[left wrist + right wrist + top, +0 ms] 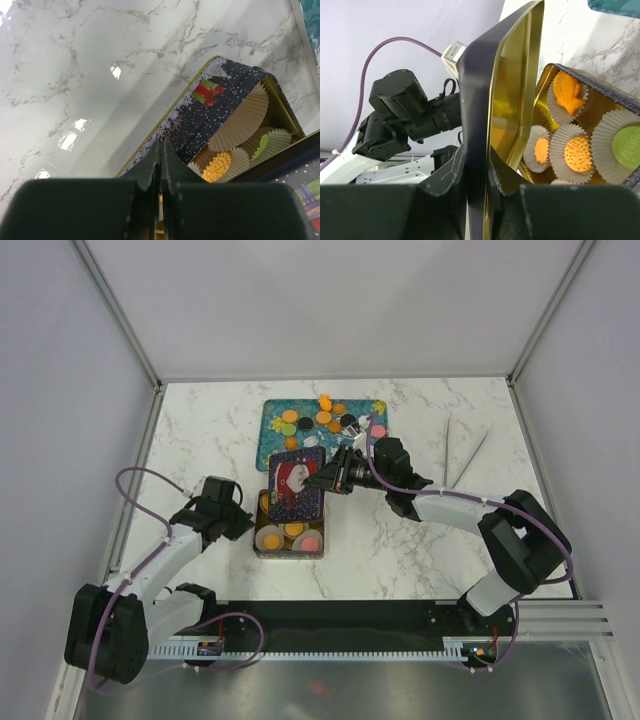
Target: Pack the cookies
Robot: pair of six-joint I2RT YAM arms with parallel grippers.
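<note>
The right gripper (476,172) was clamped partway closed on the rim of the lid (515,85), holding it up roughly flat (gold inside facing the box) over the open tin (205,120). Inside the tin, cookies (577,152) in orange and green sat in white paper cups (612,125). The left gripper (161,162) was fully shut with nothing between its fingers, its tips right at the tin's left wall; whether they touched it I could not tell. Beyond the tin, loose cookies (324,419) lay on the teal tray (272,415) on the marble table (430,540).
</note>
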